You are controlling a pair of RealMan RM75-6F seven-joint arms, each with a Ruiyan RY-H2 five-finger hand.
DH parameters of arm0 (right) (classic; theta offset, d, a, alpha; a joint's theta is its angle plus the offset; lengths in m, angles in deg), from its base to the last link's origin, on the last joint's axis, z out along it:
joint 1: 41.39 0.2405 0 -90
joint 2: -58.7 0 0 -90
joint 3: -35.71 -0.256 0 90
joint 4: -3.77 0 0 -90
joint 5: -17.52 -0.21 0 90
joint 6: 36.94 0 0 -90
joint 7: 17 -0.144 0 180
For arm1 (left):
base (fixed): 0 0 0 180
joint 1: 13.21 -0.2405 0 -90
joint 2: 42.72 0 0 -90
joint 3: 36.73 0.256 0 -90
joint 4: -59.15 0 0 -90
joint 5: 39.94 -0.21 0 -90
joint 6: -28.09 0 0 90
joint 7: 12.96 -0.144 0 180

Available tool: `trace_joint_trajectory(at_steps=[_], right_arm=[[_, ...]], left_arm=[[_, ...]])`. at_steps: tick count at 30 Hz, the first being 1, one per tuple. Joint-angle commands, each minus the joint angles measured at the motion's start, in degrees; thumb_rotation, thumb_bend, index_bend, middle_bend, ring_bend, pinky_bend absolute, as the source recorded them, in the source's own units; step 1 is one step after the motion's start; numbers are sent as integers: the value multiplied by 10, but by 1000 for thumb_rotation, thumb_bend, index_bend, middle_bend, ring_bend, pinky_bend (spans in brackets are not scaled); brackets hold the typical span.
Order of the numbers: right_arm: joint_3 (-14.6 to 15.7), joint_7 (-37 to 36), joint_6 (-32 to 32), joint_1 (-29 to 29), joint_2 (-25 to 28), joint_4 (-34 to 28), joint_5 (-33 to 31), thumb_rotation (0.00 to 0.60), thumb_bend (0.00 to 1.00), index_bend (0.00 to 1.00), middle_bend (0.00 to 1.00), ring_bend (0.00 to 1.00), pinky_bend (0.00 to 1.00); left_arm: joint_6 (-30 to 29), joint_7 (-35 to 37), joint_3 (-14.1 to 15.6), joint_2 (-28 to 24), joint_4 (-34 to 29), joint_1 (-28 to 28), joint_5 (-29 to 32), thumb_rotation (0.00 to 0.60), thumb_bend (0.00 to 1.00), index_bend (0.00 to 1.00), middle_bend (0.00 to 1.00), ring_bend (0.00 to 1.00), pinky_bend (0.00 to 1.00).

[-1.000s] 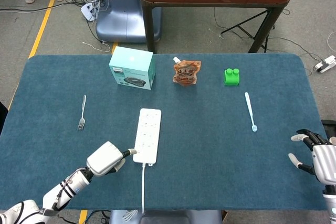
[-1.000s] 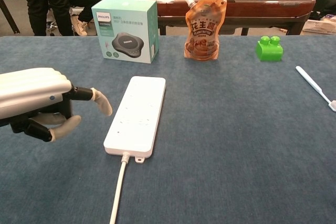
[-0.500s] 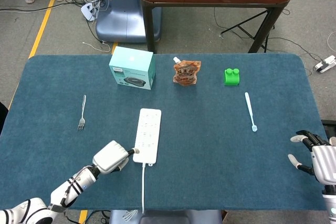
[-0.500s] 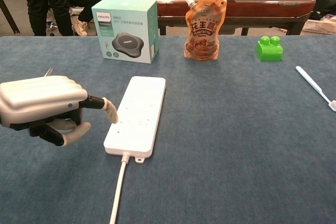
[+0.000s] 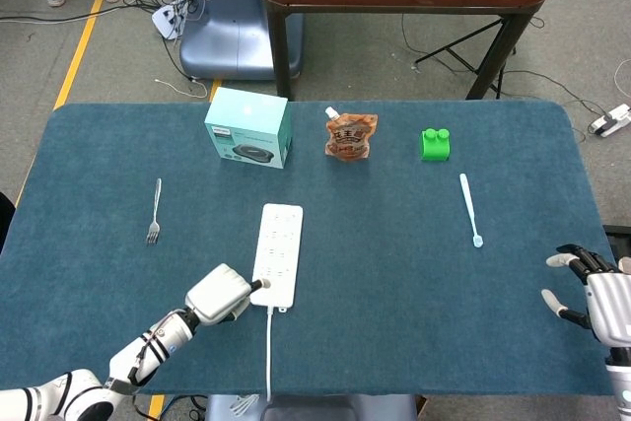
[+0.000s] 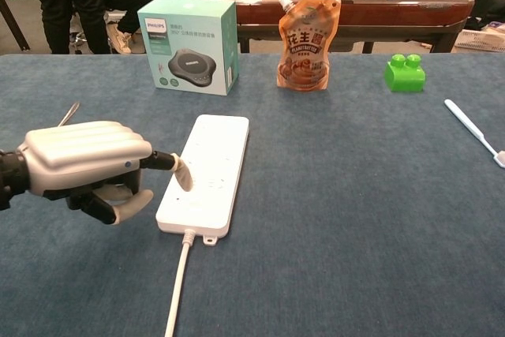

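The teal cardboard box (image 6: 188,45) at the far side of the blue felt table (image 5: 394,283) reads PHILIPS along its top edge, above a picture of a round dark speaker. Beside it stands an orange spouted pouch (image 6: 308,45) printed with large Chinese characters I cannot make out fully.

My left hand (image 6: 91,167) hovers low over the cloth beside the long white plastic power strip (image 6: 207,171), which lies lengthwise in the near middle of the table with its white cable (image 6: 177,290) trailing toward me. Most of my fingers are curled in under the palm; one finger (image 6: 177,170) points out straight, its tip above the left edge of the strip near the cable end. A second ago that tip hung short of the strip, apart from it; half a second ago it was just at the edge; now it lies over the strip's top face, my whole hand having slid right.

My right hand (image 5: 592,295) sits at the table's right edge, toward the near side, fingers spread and holding nothing, where it was before.

A metal fork (image 5: 154,212), a green toy brick (image 6: 404,73) and a pale blue toothbrush (image 5: 470,209) lie untouched.
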Motion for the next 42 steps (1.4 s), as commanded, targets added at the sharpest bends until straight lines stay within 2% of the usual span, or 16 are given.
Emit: trace_joint_trajectory(at_steps=[1, 28, 38, 42], right_arm=[[0, -2, 0, -1, 0, 2, -1, 600, 174, 393, 306, 315, 507], [3, -16, -7, -2, -11, 20, -5, 600, 174, 393, 307, 315, 507], [2, -18, -8, -2, -13, 22, -6, 600, 174, 393, 307, 315, 507], [3, -18, -9, -2, -13, 22, -6, 600, 174, 393, 307, 315, 507]], left_arm=[[4, -9, 0, 6, 3, 5, 12, 600, 649, 319, 1000, 1000, 1000], [2, -51, 16, 27, 12, 23, 70, 600, 649, 319, 1000, 1000, 1000], [-13, -87, 28, 34, 21, 24, 66, 600, 649, 320, 1000, 1000, 1000], [-21, -81, 29, 30, 13, 22, 64, 600, 649, 320, 1000, 1000, 1000]])
